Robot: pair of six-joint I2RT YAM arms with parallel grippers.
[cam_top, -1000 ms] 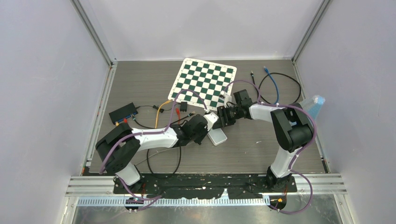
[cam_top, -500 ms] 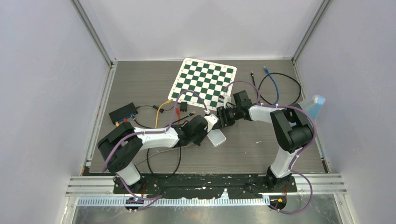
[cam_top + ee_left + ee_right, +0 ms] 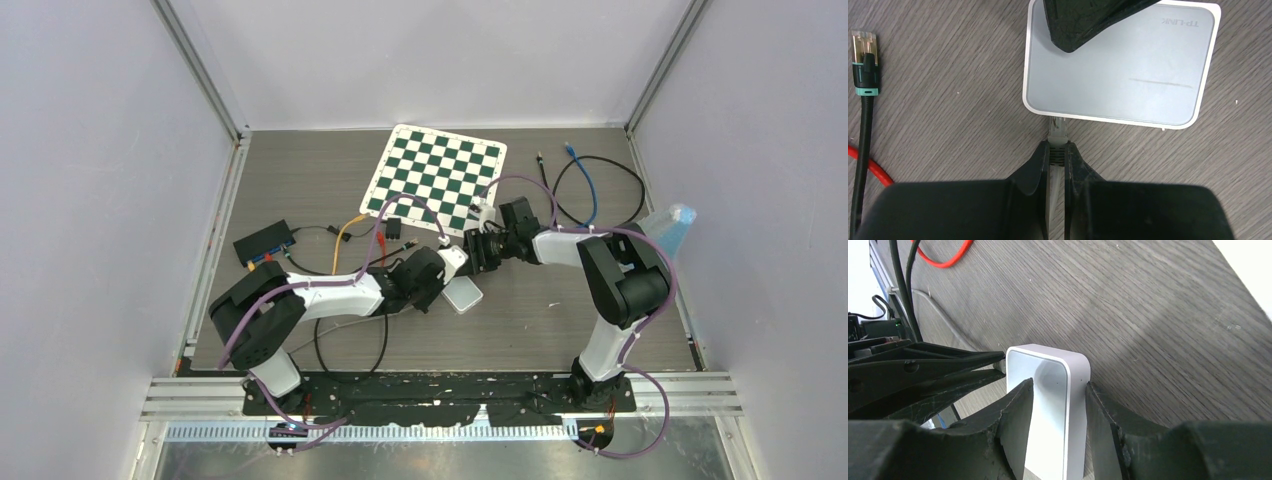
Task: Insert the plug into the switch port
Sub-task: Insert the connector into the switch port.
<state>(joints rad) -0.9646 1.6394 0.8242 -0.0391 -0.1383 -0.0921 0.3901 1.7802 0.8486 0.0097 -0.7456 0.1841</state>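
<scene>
Left wrist view looks straight down on a flat, round-cornered white plastic switch [image 3: 1128,70] lying on the grey wood-grain desk [image 3: 948,100], with the grey lettering "TP-LINK" printed near one corner and reading upside down from this camera. No other writing can be read on its face, which carries one thin dark streak. The left claw [image 3: 1057,150] is narrowed to a slim gap and pinches a clear plastic network plug [image 3: 1057,131] on a pale cable, gripping just behind the plug body. The plug points at the switch, and its front end meets the near edge of the housing; how far it sits inside the port cannot be told. A dark finger [image 3: 1083,20] of the right claw overlaps the far side of the switch. In the right wrist view the right claw [image 3: 1058,400] stands about half closed around the switch, one finger against each side, and the left claw's black fingers come in low from the left. Beside the switch in the left wrist view lies a loose black cable with a clear plug and a teal collar [image 3: 864,60], and a red cable [image 3: 868,170] curves near it. From the top external view, a green and white chessboard mat [image 3: 435,178] lies behind the two claws, a small black box [image 3: 264,241] with cables sits at the left, and a blue cable [image 3: 590,180] loops at the back right.
</scene>
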